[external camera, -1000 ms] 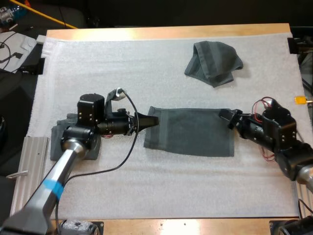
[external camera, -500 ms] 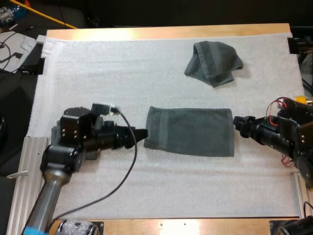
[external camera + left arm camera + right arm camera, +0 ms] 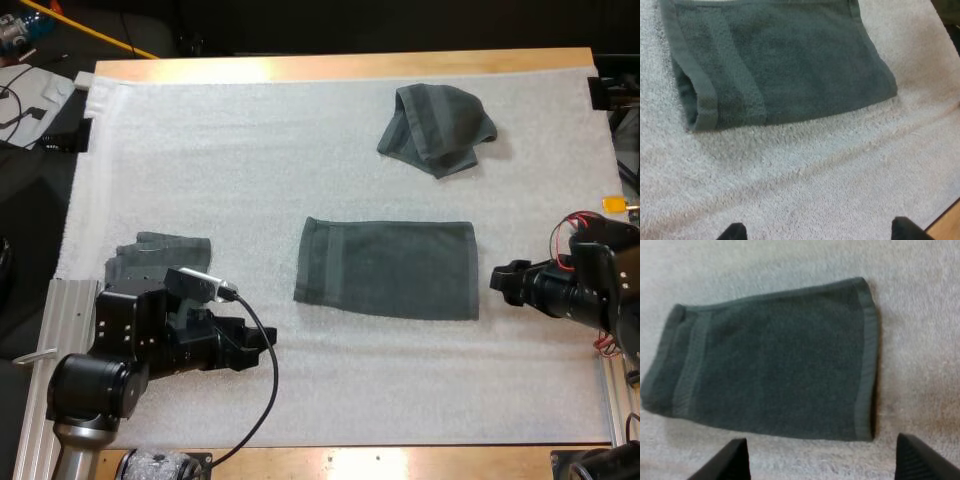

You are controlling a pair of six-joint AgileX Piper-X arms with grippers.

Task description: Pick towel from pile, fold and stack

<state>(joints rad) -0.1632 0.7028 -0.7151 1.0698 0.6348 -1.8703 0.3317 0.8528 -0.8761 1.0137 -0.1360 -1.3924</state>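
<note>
While the folded towel (image 3: 385, 268) lies flat at the middle of the mat (image 3: 250, 170), both arms sit off its short ends and touch nothing. Left end effector (image 3: 262, 345): fingers wide apart, empty, near the towel's hemmed left end but toward the near side of the table (image 3: 340, 66). Right end effector (image 3: 503, 279): fingers wide, empty, just beside the towel's right edge.

Step in hand, as we judge it: one more fold, or the carry to the stack (image 3: 150, 250) at the mat's left side. Either way we would come in low at the corners of one short edge. Pinch all layers together, not the top layer alone, and lift evenly so the hem does not skew. For a fold, bring edge to edge and lay the cloth down before letting go. For the carry, hold it taut between both end effectors and square it over the stack.

Hard to make out: the left arm covers the stack's near part, so its height is unclear, perhaps two towels. We cannot read the folded towel's layer count from its edge. Crumpled towel (image 3: 438, 128) rests well apart toward the far right, its corners buried in its own folds.
</note>
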